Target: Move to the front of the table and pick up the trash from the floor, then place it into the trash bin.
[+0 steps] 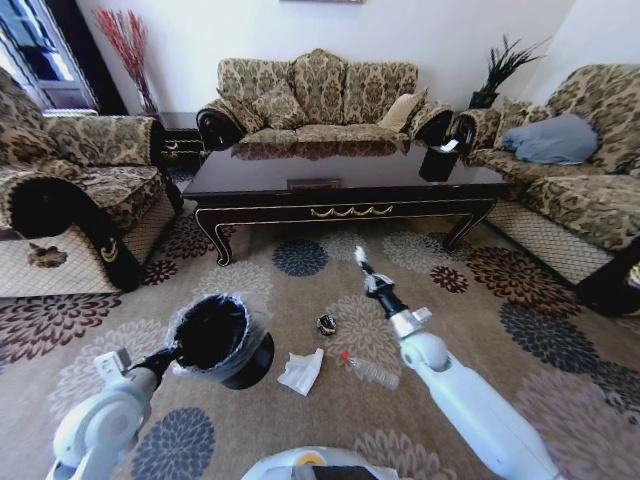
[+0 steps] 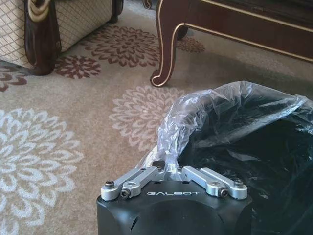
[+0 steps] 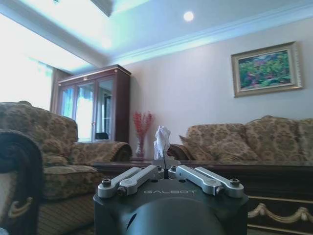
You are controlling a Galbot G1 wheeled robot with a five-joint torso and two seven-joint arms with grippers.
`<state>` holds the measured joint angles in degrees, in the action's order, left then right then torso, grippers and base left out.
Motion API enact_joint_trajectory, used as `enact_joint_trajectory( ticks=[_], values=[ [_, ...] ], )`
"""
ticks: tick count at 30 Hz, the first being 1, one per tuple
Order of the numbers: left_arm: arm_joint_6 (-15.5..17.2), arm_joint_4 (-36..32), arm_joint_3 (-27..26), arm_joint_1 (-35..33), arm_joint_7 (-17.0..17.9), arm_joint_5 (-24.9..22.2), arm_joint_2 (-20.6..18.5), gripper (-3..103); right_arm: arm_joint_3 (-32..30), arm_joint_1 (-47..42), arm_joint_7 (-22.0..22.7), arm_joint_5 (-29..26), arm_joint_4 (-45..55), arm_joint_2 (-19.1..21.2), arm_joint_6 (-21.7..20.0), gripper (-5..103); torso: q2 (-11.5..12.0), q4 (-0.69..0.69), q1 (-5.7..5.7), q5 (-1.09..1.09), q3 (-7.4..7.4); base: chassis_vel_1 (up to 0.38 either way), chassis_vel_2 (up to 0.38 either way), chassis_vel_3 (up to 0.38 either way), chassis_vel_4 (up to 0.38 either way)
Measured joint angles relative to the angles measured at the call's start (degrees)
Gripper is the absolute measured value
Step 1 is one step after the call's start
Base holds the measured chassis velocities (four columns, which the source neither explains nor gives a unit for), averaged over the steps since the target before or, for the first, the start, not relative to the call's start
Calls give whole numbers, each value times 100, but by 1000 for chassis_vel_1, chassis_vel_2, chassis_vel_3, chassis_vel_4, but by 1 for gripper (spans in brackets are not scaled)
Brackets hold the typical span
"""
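- Open patterned carpet lies between the right pincer [image 1: 360,256] and the coffee table [image 1: 340,170] beyond it.
- Right pincer is raised, clamped on a small white tissue scrap [image 3: 161,141].
- Left pincer [image 2: 168,169] grips the liner rim of one black trash bin [image 1: 215,338].
- Three litter pieces lie below the right pincer: crumpled tissue [image 1: 301,371], clear red-capped bottle [image 1: 368,371], dark round object [image 1: 327,324].

Pretty clearly a home living room we're looking at. We've got matching damask sofas [image 1: 318,95] and armchairs [image 1: 70,180] ringed around a glossy dark coffee table [image 1: 340,175], flower-patterned carpet [image 1: 300,258] underfoot, a glass-door wooden cabinet [image 3: 93,105], a framed landscape painting [image 3: 266,68] on the wall, and a potted plant [image 1: 500,70].
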<state>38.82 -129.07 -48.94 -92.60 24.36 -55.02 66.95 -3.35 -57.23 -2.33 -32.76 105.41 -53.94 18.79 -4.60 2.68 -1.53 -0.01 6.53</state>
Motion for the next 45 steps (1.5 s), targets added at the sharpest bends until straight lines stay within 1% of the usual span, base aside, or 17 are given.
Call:
enact_joint_trajectory(
  ticks=[2,4,6,7,10,12,15,17,18,21,22,26,32,37,41,44,45],
  values=[
    [0,23,32,11,-4,17,-12,4,78,11,-59,0,80,4,8,0,0,0,0,1,0,0,0,0,0],
    [0,73,101,33,-21,58,-44,4,352,21,-400,-1,252,71,118,0,0,0,0,1,0,0,0,0,0],
    [0,94,131,42,-27,79,-52,4,523,21,-611,8,303,131,193,0,0,0,0,1,0,0,0,0,0],
    [0,94,131,42,-27,79,-52,4,523,21,-611,8,303,131,193,0,0,0,0,1,0,0,0,0,0],
    [0,150,188,82,-38,106,-55,4,944,80,-794,74,330,258,297,0,0,1,0,2,0,0,0,0,0],
    [0,158,203,95,-38,109,-50,4,1028,109,-818,93,330,285,322,0,0,1,0,2,0,0,0,0,0],
    [-7,161,259,118,-45,111,0,4,1406,256,-910,182,310,366,417,0,0,1,0,1,0,0,0,0,0],
    [-9,159,275,118,-45,112,18,4,1489,307,-941,197,287,373,436,0,0,1,-1,1,0,0,0,0,0],
    [-9,155,293,119,-47,119,37,4,1624,374,-997,223,247,370,461,0,0,1,0,1,0,0,0,0,0],
    [-9,155,315,120,-48,153,62,4,1869,545,-1096,297,121,293,503,0,0,1,0,1,0,0,0,0,0],
    [-9,155,315,120,-48,153,62,4,1869,545,-1096,297,121,293,503,0,0,1,0,1,0,0,0,0,0],
    [-13,161,340,120,-49,178,114,4,2197,732,-1138,367,-2,133,542,0,0,0,0,1,0,0,0,0,0],
    [-13,213,439,174,-43,265,119,4,2484,984,-1275,477,-179,0,662,0,0,1,0,1,0,0,0,0,0],
    [20,294,586,257,-21,375,58,4,2769,1304,-1354,513,-386,-94,712,0,0,0,-1,1,0,0,0,0,0],
    [59,327,773,331,-26,556,-39,4,3011,1519,-1439,570,-593,-173,773,0,0,2,-1,1,0,0,0,0,0],
    [82,338,856,363,-28,686,-87,4,3349,1792,-1508,623,-911,-357,854,0,0,2,-1,0,0,0,0,0,0],
    [82,338,856,363,-28,686,-87,4,3349,1792,-1508,623,-911,-357,854,0,0,2,-1,0,0,0,0,0,0]
  ],
)
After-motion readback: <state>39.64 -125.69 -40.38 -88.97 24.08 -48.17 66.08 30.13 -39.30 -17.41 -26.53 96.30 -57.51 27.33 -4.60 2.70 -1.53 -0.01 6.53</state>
